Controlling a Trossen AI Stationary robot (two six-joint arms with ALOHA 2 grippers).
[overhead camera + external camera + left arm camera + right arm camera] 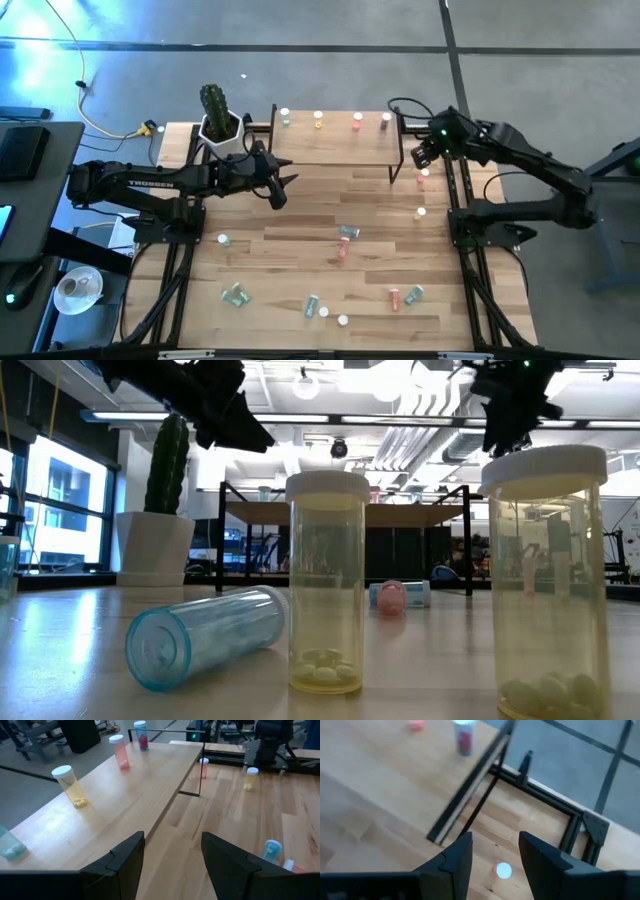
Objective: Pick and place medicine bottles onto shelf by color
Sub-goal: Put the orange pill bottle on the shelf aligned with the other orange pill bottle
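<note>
The light-wood shelf point(335, 145) stands at the table's far middle. Several white-capped bottles stand upright along its far edge: teal point(7, 845), yellow point(70, 785), pink point(120, 752) and a bluish one with red pills point(141, 734). More bottles stand or lie on the tabletop, among them a pink one point(422, 178) by the shelf's right legs. My left gripper point(172, 840) is open and empty above the shelf's near left corner point(285, 185). My right gripper point(495, 842) is open and empty off the shelf's right end point(420, 155), above a white-capped bottle point(503, 870).
A white pot with a cactus point(218, 120) stands left of the shelf, close to my left arm. Loose bottles lie around the table's middle point(347, 238) and near edge point(313, 307). In the low view two upright yellowish bottles point(327, 585) and a lying teal one point(205, 635) are nearest.
</note>
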